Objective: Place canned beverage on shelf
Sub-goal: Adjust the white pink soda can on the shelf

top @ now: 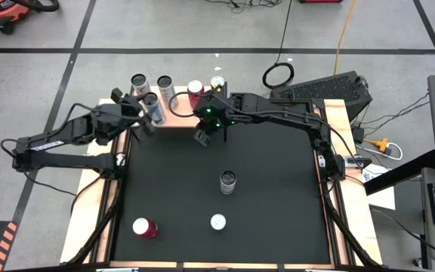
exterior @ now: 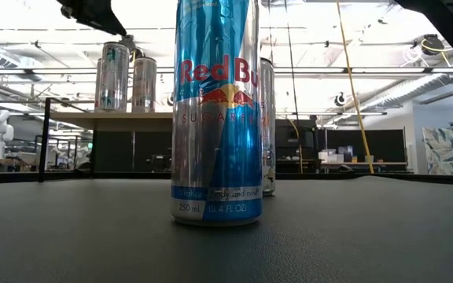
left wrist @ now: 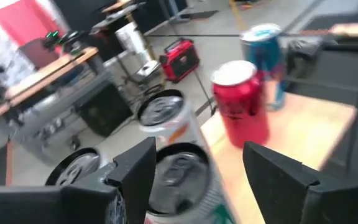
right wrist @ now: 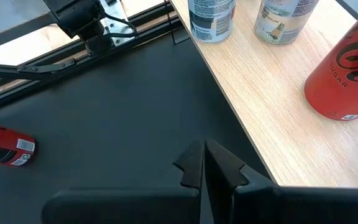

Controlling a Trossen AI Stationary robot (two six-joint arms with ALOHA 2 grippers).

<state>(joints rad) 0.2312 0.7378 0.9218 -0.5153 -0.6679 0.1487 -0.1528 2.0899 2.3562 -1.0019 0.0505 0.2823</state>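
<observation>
The shelf (top: 178, 119), a light wooden top, stands at the table's far edge. On it stand three silver cans (top: 138, 81) (top: 165, 85) (top: 152, 104), a red can (top: 195, 92) and a blue-and-silver can (top: 217, 82). My left gripper (left wrist: 194, 162) is open at the shelf's left end, its fingers on either side of the nearest silver can (left wrist: 179, 177), which stands upright on the shelf. A gap shows beside one finger (left wrist: 278, 177). My right gripper (right wrist: 204, 165) is shut and holds nothing, above the black mat just in front of the shelf.
On the black mat stand an upright silver can (top: 228, 181) and a blue-and-silver can (exterior: 215, 118), seen in the high view as a white top (top: 217, 222). A red can (top: 144, 227) stands upright at the near left. The mat's middle holds the silver can.
</observation>
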